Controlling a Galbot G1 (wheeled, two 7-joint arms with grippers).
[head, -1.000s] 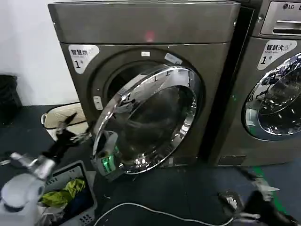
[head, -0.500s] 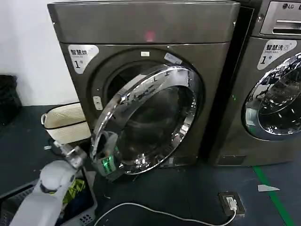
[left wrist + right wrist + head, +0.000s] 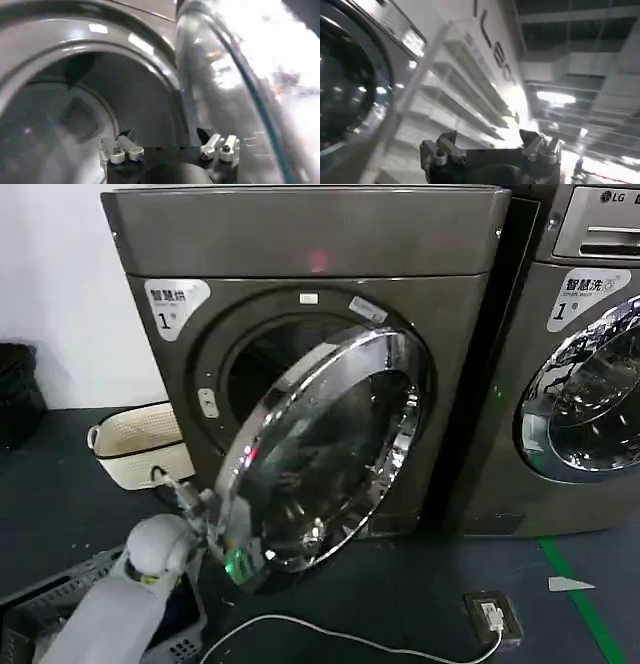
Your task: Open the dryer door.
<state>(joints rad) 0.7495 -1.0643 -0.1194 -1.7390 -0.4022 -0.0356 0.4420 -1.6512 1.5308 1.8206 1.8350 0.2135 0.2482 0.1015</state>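
The dryer (image 3: 300,234) is the big grey-bronze machine with a small red light. Its dryer door (image 3: 330,444), chrome-rimmed with dark glass, stands partly open, its left edge swung out from the front. My left gripper (image 3: 190,494) is low at that free edge, between the door and the machine. In the left wrist view the left gripper (image 3: 166,135) is open, with the drum opening (image 3: 65,115) ahead and the door's chrome rim (image 3: 215,75) close beside one finger; I cannot tell if they touch. My right gripper (image 3: 487,135) is open and holds nothing.
A second chrome-doored LG machine (image 3: 590,364) stands right of the dryer. A cream basket (image 3: 140,442) sits on the floor left of the door. A grey laundry basket (image 3: 60,594) lies under my left arm. A white cable (image 3: 330,634) runs to a socket box (image 3: 495,614).
My left arm has swung in from the left to the door's lower free edge. The door has swung a little farther out. The right arm has left the head view.
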